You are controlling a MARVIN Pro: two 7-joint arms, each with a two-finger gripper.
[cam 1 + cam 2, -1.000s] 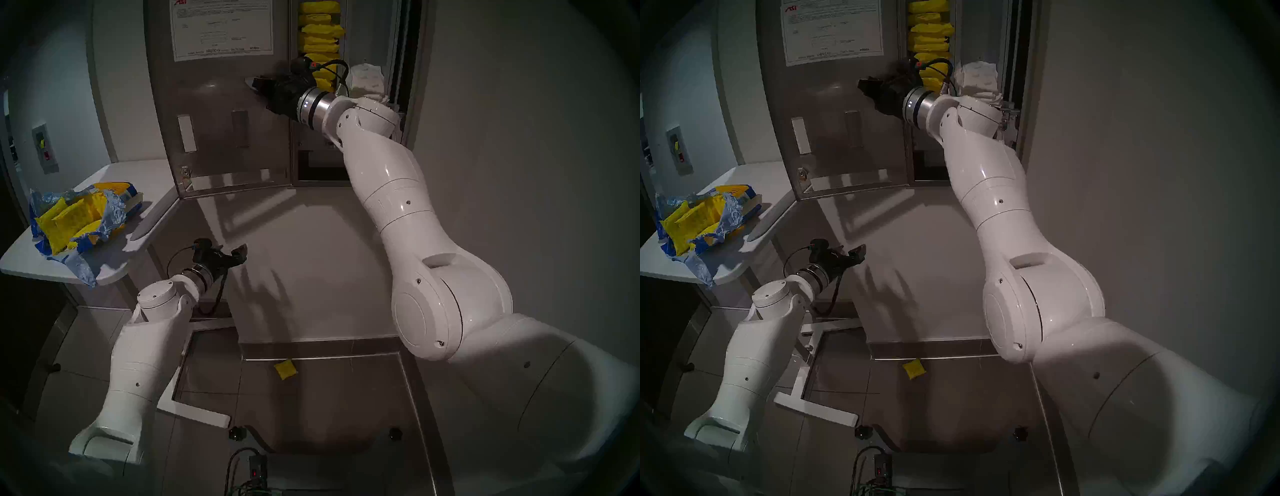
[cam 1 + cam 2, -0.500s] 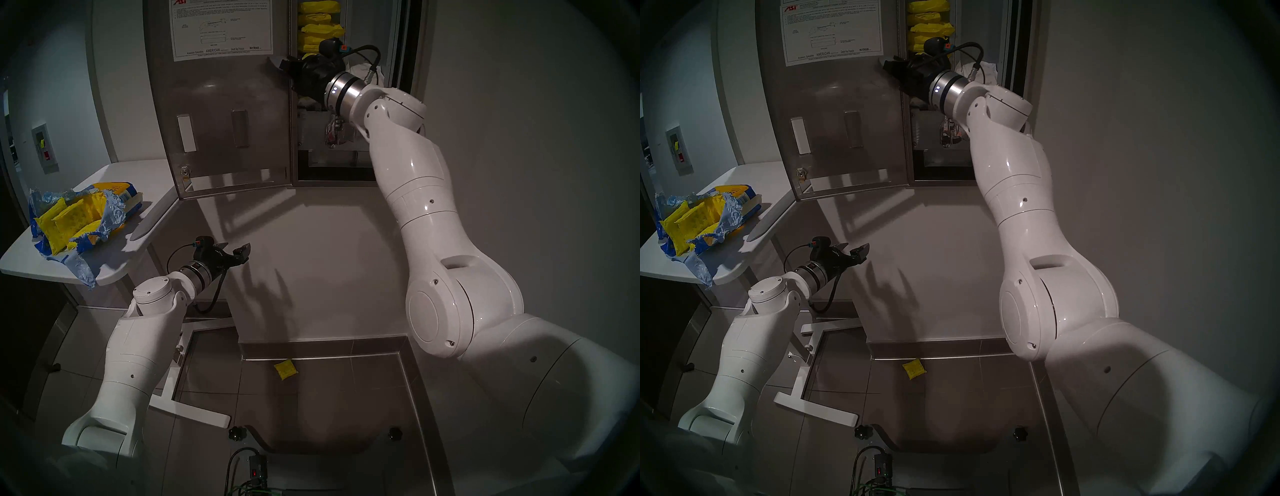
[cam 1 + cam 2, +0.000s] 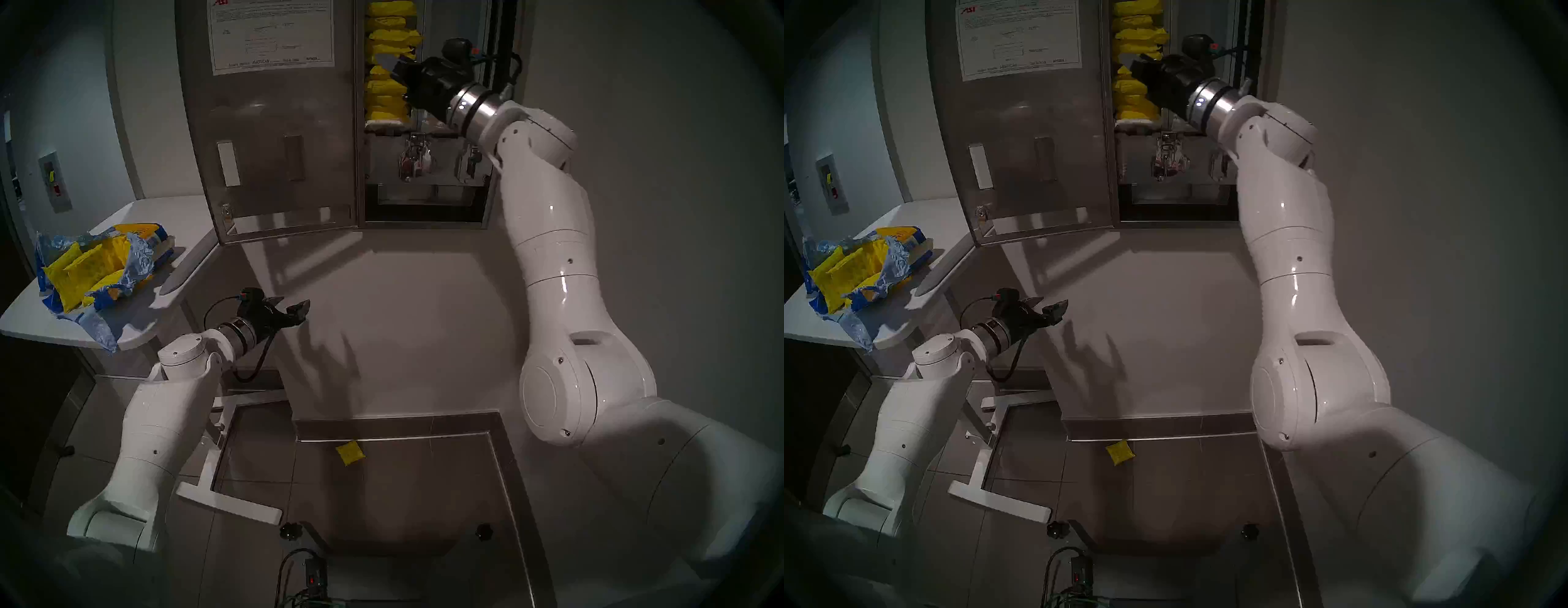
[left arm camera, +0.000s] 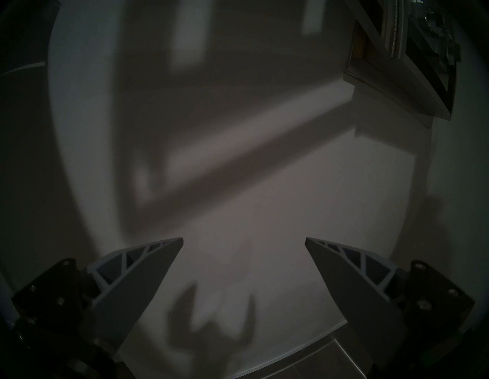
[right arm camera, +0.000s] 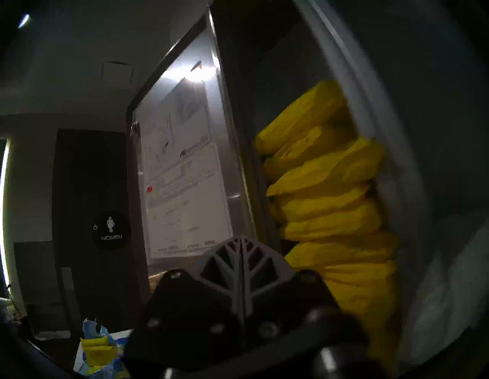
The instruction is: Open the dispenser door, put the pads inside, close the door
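Right arm raised high, elbow bent, wrist angled up and toward the cabinet interior; right end effector (image 3: 396,70) closed on nothing, fingertips pressed flat together in the right wrist view, poised just in front of the stacked pads (image 3: 387,91). Left arm held low beside the desk (image 3: 140,310), forearm reaching forward; left end effector (image 3: 292,308) spread wide and empty, aimed at the bare wall.

Dispenser door (image 3: 271,140) swung fully open to the left, brushed-steel inner face showing, white instruction sheet (image 3: 271,36) stuck near its top, small lock at the lower left corner. Bright yellow packets piled in a column inside the cabinet's left compartment, slightly crumpled, edges uneven. More yellow packets lying in a torn blue-and-yellow bag (image 3: 102,271) on the desk. One single yellow packet (image 3: 350,453) on the floor tiles near the wall base
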